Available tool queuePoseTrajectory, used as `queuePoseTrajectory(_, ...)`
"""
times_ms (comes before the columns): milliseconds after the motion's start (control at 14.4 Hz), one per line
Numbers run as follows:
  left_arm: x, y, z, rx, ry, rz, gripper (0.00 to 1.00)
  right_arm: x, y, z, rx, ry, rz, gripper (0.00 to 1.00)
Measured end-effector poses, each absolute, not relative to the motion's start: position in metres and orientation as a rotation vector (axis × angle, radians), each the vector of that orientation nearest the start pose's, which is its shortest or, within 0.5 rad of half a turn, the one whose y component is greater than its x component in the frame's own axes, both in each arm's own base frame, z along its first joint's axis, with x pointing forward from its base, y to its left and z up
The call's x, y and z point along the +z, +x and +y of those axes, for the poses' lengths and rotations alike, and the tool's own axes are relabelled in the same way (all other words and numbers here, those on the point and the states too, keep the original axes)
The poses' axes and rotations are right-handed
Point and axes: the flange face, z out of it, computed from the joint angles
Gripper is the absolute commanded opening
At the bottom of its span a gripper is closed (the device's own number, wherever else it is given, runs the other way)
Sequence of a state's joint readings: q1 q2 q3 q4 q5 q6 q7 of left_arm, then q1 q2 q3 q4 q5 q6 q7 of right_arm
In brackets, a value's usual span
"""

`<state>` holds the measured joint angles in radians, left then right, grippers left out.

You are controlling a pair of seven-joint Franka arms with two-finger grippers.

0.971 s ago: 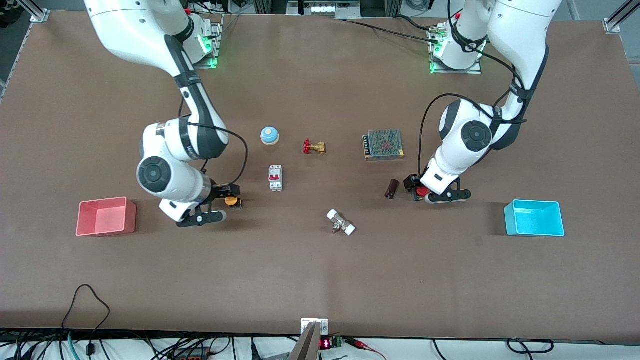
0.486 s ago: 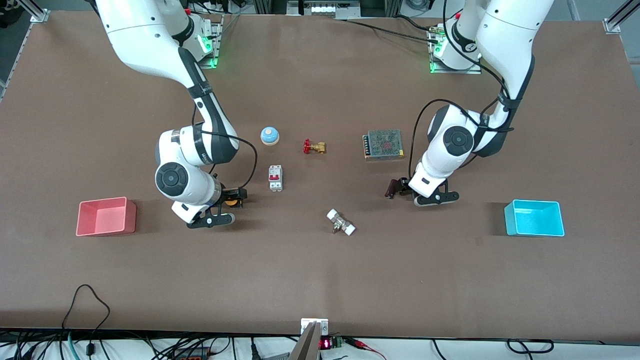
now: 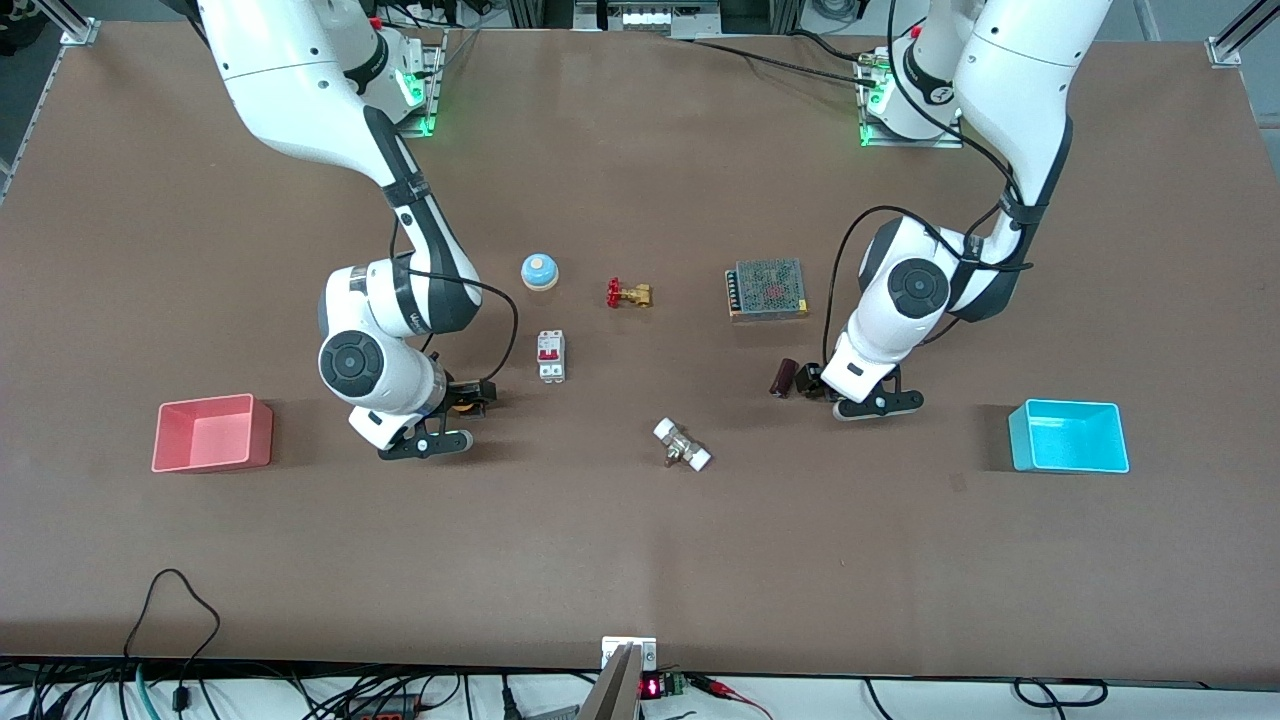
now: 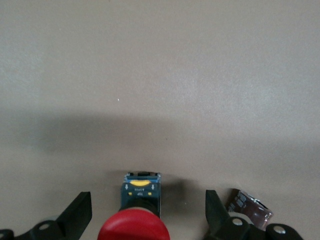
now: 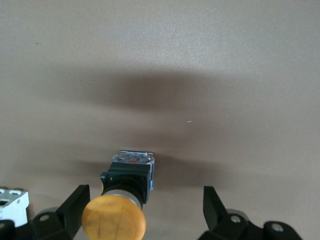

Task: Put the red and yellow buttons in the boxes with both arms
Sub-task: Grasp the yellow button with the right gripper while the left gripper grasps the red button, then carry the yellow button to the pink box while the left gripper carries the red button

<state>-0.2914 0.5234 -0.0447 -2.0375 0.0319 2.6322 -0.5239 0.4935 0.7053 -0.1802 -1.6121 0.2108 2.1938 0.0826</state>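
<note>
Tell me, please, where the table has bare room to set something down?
Bare table runs nearer the camera than the white valve, and between pink box and cyan box. Crowded: the middle, around breaker, brass valve and power supply.

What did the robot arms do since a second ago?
Both hands came in over their buttons. The right hand now straddles the yellow button, open; the left hand straddles the red button, open too. Nothing is gripped yet. The pink box, cyan box and other parts stayed put.
</note>
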Motion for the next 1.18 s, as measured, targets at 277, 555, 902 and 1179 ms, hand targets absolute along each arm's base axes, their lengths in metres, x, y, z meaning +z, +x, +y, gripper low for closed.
queuePoseTrajectory(277, 0.189, 0.571, -0.199, -0.100, -3.163, -0.265, 0.64, 0.208, 0.642, 0.232, 0.178, -3.107, -0.209, 0.87)
queuePoseTrajectory(555, 0.181, 0.569, -0.198, -0.081, -3.158, -0.266, 0.29, 0.206, 0.639, 0.240, 0.181, -3.107, -0.228, 0.61)
queuePoseTrajectory(902, 0.182, 0.571, -0.199, -0.082, -3.157, -0.263, 0.01, 0.206, 0.639, 0.241, 0.180, -3.107, -0.229, 0.45)
queuePoseTrajectory(1179, 0.211, 0.597, -0.194, -0.031, -3.133, -0.281, 0.01, 0.206, 0.639, 0.240, 0.178, -3.107, -0.228, 0.39)
